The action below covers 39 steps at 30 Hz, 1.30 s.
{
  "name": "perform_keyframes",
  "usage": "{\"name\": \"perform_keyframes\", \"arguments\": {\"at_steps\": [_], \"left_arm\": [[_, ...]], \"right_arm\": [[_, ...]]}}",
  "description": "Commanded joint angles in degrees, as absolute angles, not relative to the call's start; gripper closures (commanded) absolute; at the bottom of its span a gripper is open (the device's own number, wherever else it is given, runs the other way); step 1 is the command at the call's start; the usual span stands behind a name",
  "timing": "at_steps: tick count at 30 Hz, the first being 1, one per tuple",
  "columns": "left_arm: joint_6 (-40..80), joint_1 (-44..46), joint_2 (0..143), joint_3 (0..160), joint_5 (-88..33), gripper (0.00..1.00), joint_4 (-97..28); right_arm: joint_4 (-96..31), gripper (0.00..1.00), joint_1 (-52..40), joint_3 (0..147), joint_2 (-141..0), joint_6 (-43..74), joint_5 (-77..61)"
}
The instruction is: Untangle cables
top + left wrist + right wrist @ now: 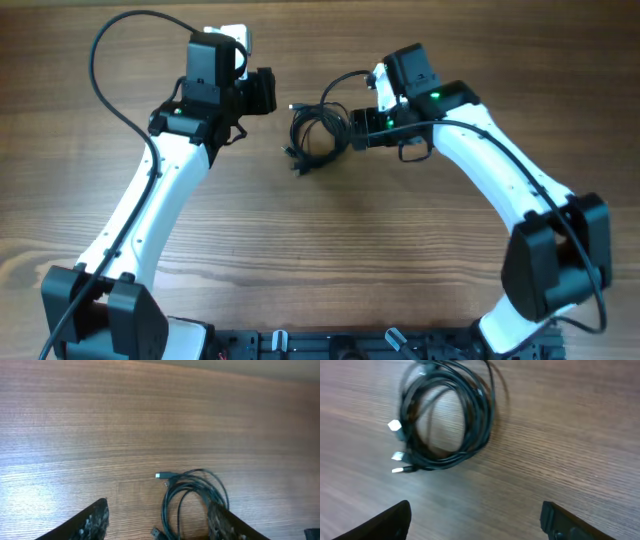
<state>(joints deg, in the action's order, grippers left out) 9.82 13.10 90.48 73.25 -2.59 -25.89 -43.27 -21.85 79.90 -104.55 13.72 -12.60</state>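
Lying coiled on the wooden surface, the cables form one bundle. Your right end effector sits just beside it, fingers spread and empty; your left end effector, near the bundle's other side, is likewise spread and empty.

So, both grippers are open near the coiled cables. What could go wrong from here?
The cables lie as one tight coil, so the right gripper may pinch several strands and lift the whole bundle. The plug ends could snag in the loops. The left gripper is close too; the two might collide.
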Motion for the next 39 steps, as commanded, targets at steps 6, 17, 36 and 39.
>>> {"name": "perform_keyframes", "arguments": {"at_steps": [6,17,36,39], "left_arm": [[7.68,12.84,95.81,73.41,-1.45,0.34,-26.92],[7.68,12.84,95.81,73.41,-1.85,0.34,-29.32],[7.66,12.84,95.81,73.38,-1.83,0.34,-31.88],[7.66,12.84,95.81,73.38,-1.83,0.34,-31.88]], "right_arm": [[-39.38,0.26,-24.97,79.35,-113.25,20.12,-8.78],[-29.1,0.35,-25.54,79.35,-119.72,19.16,-8.56],[-21.39,0.56,-23.99,79.35,-120.6,18.13,-5.98],[-21.32,0.57,-22.76,79.35,-120.84,18.09,-6.02]]}}
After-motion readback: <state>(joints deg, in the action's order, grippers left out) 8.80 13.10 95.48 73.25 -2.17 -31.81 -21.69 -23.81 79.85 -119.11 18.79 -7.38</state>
